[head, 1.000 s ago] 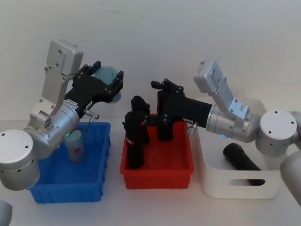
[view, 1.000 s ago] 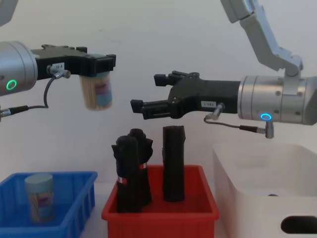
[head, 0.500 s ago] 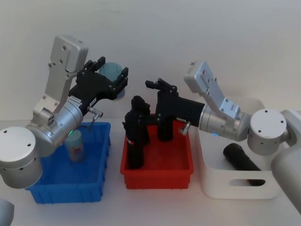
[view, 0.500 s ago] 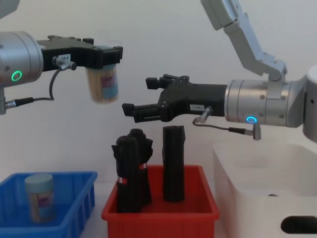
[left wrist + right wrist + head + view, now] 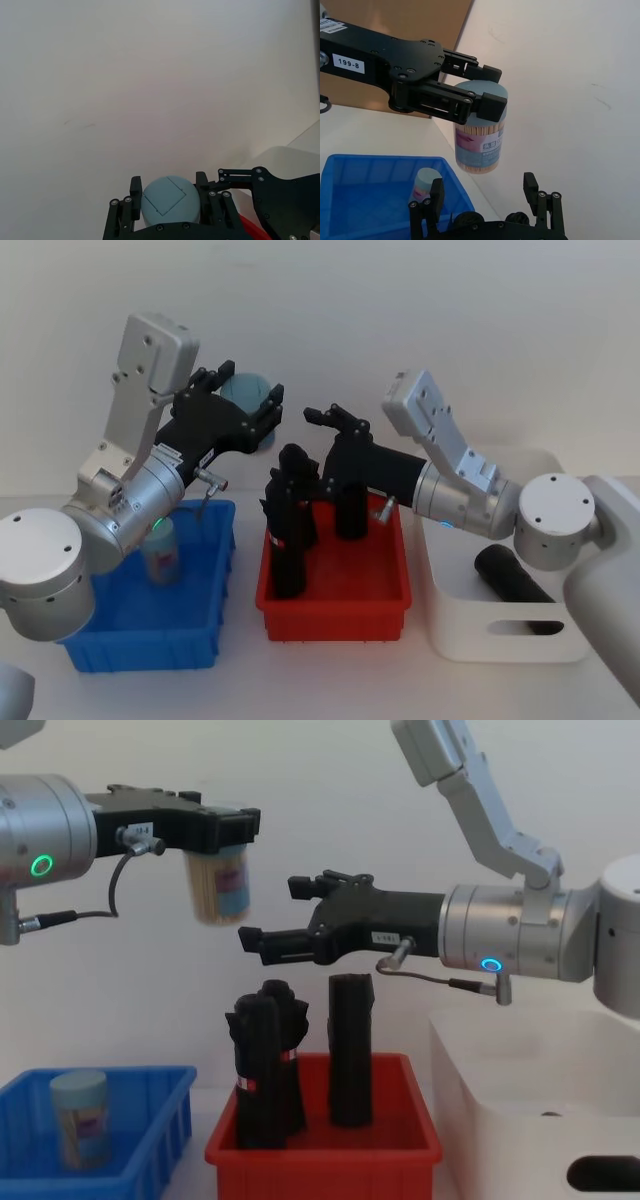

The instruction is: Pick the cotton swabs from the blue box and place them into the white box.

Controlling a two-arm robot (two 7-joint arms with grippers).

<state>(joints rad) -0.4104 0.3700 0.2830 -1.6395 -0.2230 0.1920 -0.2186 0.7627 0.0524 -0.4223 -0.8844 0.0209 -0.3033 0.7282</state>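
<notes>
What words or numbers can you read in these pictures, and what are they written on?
"199-8": white sticker on the left gripper, in the right wrist view.
Pink and blue label on the held cotton swabs tub: print too blurred to read.
White sticker on the right gripper, in the chest view: too small to read.
Label on the tub in the blue box: too small to read.

White sticker "199-8" on left gripper (image 5: pixel 470 102) body; tub label unreadable
</notes>
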